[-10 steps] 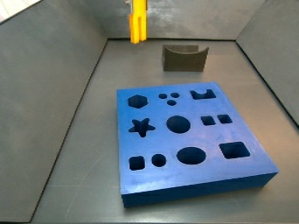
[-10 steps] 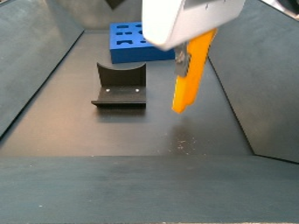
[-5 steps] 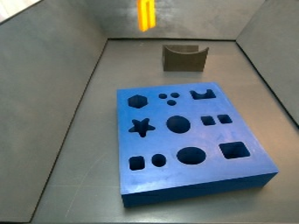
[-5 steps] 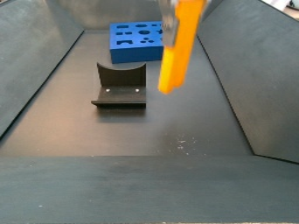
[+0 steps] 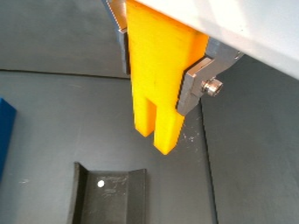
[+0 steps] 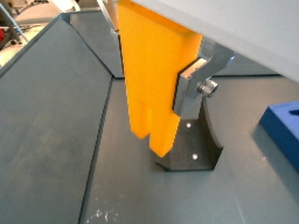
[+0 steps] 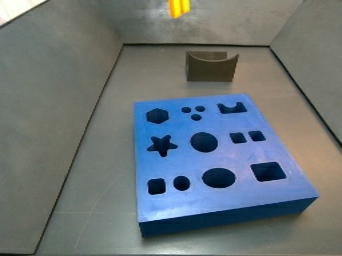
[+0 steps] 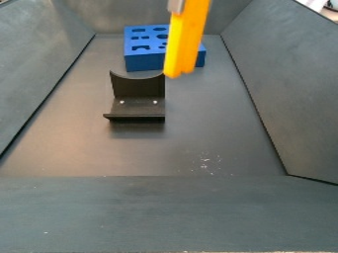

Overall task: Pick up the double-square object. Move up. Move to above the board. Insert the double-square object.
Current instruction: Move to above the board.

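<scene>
My gripper [image 5: 156, 61] is shut on the double-square object [image 5: 159, 80], a tall yellow-orange piece with two parallel bars at its free end. It hangs upright between the silver fingers [image 6: 191, 84] in both wrist views, high above the dark floor. In a side view only the piece's lower end [image 7: 178, 8] shows at the upper edge, beyond the fixture. In a side view the piece [image 8: 185, 38] hangs in front of the board [image 8: 148, 45]; only a silver fingertip of the gripper shows there. The blue board [image 7: 221, 160] with its dark cut-outs lies flat on the floor.
The fixture [image 7: 210, 66] stands on the floor between the piece and the board; it also shows in a side view [image 8: 134, 97] and below the piece in both wrist views [image 5: 111, 188]. Sloping grey walls [image 8: 271, 69] enclose the floor.
The gripper has carried the double-square object upward and sideways. The gripper body has left the side views, and only the piece's lower part and a silver fingertip still show.
</scene>
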Motion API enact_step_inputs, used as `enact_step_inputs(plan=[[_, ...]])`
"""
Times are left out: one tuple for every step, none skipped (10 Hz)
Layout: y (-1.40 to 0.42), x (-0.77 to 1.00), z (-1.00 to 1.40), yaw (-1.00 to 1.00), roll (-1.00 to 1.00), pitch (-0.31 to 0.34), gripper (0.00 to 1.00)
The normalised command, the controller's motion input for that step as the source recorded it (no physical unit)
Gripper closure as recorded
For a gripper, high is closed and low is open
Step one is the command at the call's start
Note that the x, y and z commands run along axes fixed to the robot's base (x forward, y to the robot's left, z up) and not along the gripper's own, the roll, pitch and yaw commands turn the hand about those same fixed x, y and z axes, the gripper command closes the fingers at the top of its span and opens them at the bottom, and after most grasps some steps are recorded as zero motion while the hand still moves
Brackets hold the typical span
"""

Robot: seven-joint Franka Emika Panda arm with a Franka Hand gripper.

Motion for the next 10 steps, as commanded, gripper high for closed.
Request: enact_step_inputs(plan=[[-0.1, 0.12, 1.0, 0.06, 0.14, 0.103, 1.0], [-0.09, 0.1, 1.0, 0.06, 0.14, 0.098, 1.0], [-0.08, 0.07, 0.96, 0.07, 0.14, 0.094, 1.0], [-0.06, 0.04, 0.85, 0.07, 0.14, 0.094, 1.0], [-0.04, 0.02, 0.7, 0.07, 0.13, 0.092, 1.0], [-0.03, 0.01, 0.58, 0.06, 0.12, 0.094, 1.0], [-0.03, 0.01, 0.42, 0.06, 0.12, 0.096, 1.0], [-0.02, 0.01, 0.3, 0.06, 0.12, 0.1, 1.0], [-1.0, -0.09, 0.03, -1.0, -0.06, 0.233, 1.0], [-1.0, -0.09, 0.01, -1.0, -0.06, 0.23, 1.0]])
